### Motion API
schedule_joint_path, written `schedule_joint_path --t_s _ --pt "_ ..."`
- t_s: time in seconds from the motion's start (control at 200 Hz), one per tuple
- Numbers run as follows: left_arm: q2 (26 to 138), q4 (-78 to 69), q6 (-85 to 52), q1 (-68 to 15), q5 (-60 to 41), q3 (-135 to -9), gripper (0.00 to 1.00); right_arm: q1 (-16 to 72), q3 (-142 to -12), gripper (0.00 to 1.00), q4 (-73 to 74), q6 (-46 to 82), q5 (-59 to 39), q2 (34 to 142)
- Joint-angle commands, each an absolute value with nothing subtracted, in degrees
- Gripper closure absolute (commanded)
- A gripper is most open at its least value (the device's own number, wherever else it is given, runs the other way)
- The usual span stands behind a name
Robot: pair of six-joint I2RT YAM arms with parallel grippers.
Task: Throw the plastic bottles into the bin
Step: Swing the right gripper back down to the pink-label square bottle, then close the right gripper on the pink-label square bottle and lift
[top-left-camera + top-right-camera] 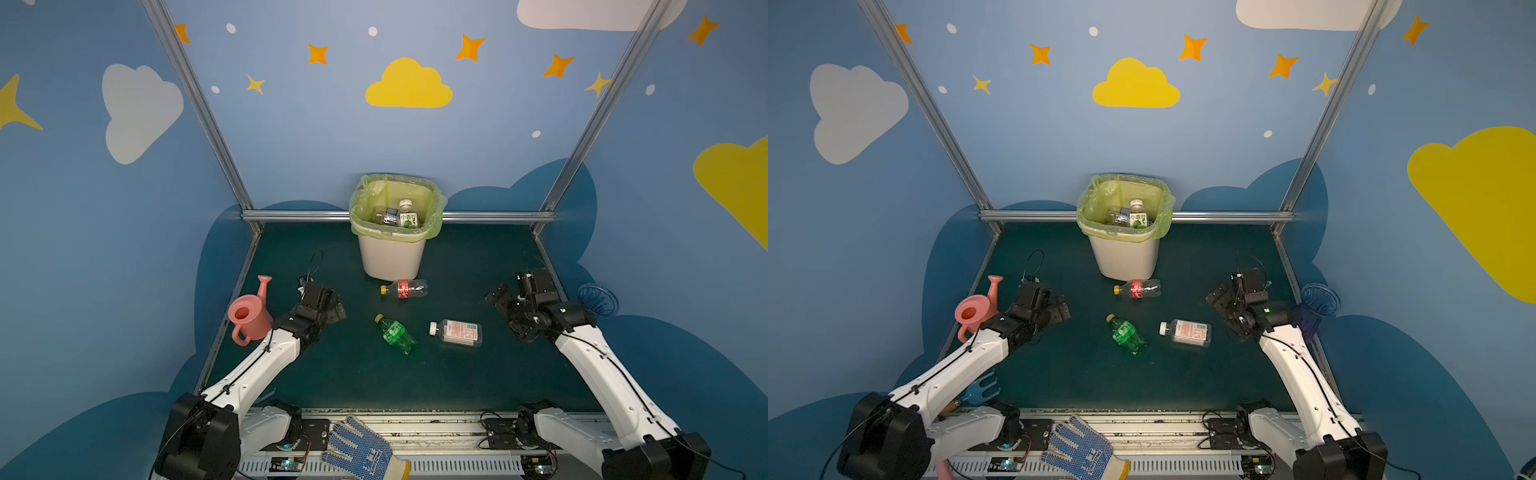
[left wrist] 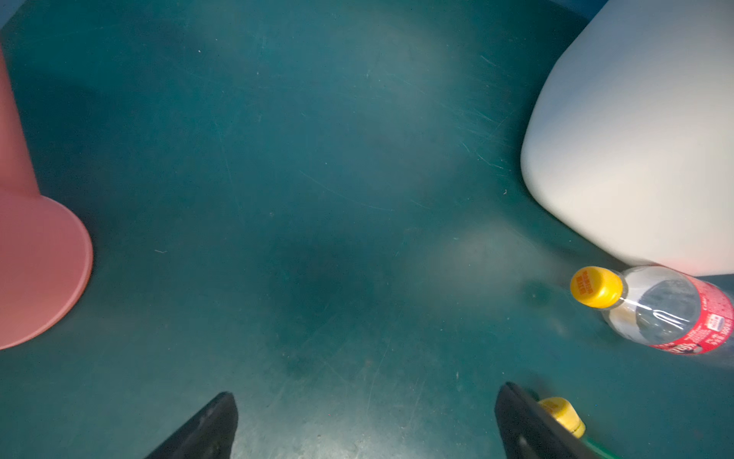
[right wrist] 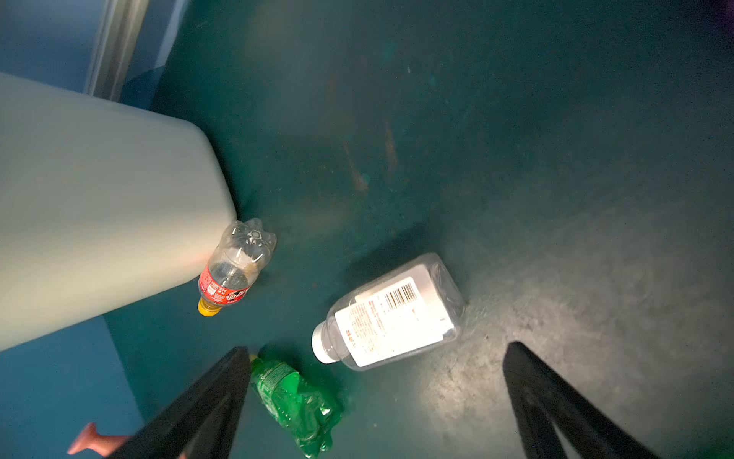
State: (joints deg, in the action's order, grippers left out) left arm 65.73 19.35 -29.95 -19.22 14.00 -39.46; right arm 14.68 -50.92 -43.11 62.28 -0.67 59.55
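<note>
Three plastic bottles lay on their sides on the dark green table [image 1: 332, 374], between the two arms and touched by neither. The left gripper [image 1: 337, 308] hovered with its jaws spread wide and empty, to the left of the red-labelled bottle [image 1: 404, 289] and the green bottle [image 1: 397, 334], well apart from both in both top views. The right gripper [image 1: 505, 316] was likewise parted and empty, just to the right of the white-labelled bottle [image 1: 457, 332], whose flat base was turned toward it. The red-labelled bottle sat just in front of the bin [image 1: 392, 257], long axis running left to right, yellow cap pointing left. The crumpled green bottle lay diagonally, yellow cap toward the far left, base toward the near right. The white-labelled bottle lay almost left to right, white cap pointing left toward the green one. Two bottles [image 1: 407, 214] already rested inside the bin at the back of the table.
</note>
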Motion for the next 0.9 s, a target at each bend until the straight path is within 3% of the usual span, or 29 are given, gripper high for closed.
schedule_joint_path --t_s 0.0,0.471,0.891 --pt "66.4 21.3 -31.6 -19.8 17.2 -41.5 0.0 15.1 -46.2 0.02 -39.1 74.5 -8.9 61.1" --pt "69.4 21.4 -31.0 -20.5 17.9 -41.6 0.0 21.9 -46.7 0.02 -35.1 84.1 -7.2 72.5" --pt "70.1 22.5 -30.1 -20.5 19.1 -41.9 0.0 21.4 -50.1 0.02 -33.3 82.2 -7.7 84.4"
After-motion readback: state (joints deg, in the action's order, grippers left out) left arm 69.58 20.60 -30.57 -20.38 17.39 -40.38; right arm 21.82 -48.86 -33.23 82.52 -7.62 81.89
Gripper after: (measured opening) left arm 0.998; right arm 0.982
